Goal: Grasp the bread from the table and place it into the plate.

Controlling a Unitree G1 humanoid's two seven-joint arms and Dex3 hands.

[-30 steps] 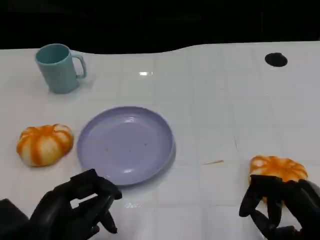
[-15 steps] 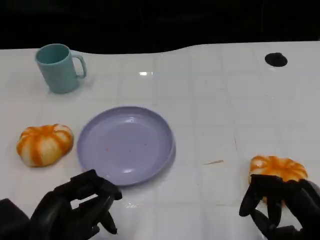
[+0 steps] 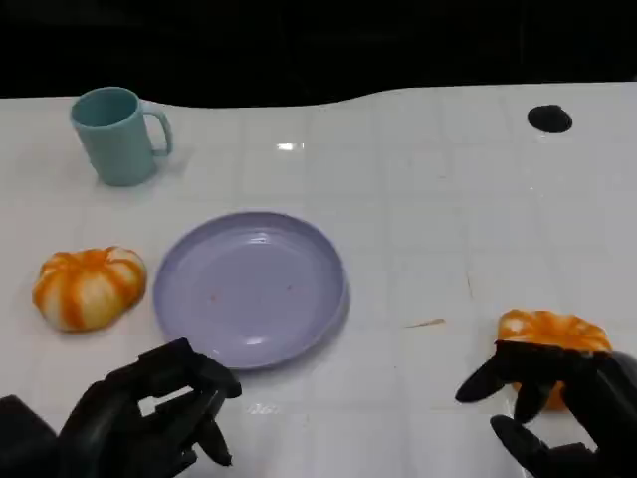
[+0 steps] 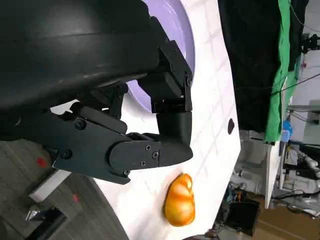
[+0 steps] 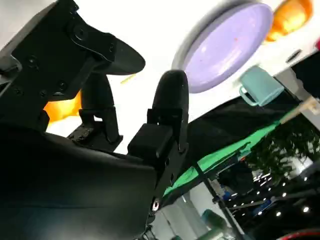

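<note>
From the head camera I see my right hand (image 3: pixel 552 408) low at the right edge of the glossy white table (image 3: pixel 438 229), its black fingers (image 3: pixel 488 383) spread apart and arched over the near side of a round orange-and-white striped bread roll (image 3: pixel 552 334); the fingers overlap the roll's front edge, but I cannot tell whether they are touching it, and nothing is gripped in the hand. The right wrist camera shows those fingers (image 5: pixel 170 100) apart with an orange patch of the roll (image 5: pixel 65 107) between them. My left hand (image 3: pixel 149 413) sits at the lower left, just in front of the near rim of the shallow round lavender plate (image 3: pixel 249 289), its fingers loosely curled and holding nothing; the left wrist camera shows it (image 4: pixel 150 130) over the table edge with the plate (image 4: pixel 175 30) beyond it. The plate has no bread in it, just a few small specks. A second orange-and-white striped roll (image 3: pixel 90 287) lies just to the left of the plate, apart from it. A pale teal ceramic mug (image 3: pixel 117 134) stands upright at the far left, its handle turned right. A small black round hole (image 3: pixel 549 119) marks the table at the far right.
</note>
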